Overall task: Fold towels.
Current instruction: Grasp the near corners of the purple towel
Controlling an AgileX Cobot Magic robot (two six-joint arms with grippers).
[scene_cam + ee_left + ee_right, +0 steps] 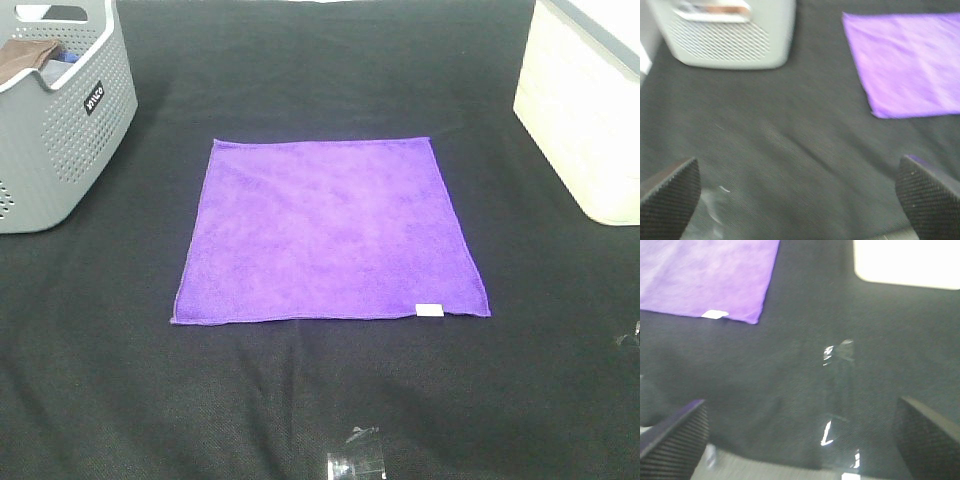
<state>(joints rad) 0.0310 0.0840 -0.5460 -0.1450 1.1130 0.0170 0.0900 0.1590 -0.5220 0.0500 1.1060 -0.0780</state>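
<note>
A bright purple towel (330, 230) lies spread flat and square in the middle of the black table cloth, its small white tag (429, 310) at the near right corner. Neither arm shows in the exterior high view. In the left wrist view my left gripper (799, 200) is open over bare black cloth, and the towel (910, 60) lies well ahead of it. The right gripper (801, 437) is open too, nothing between its fingers, with the towel's tagged corner (715, 314) some way off.
A grey perforated basket (55, 110) holding a brown cloth (25, 55) stands at the back left. A cream box (590, 110) sits at the back right. Clear shiny bits (357, 455) lie on the black cloth at the front edge.
</note>
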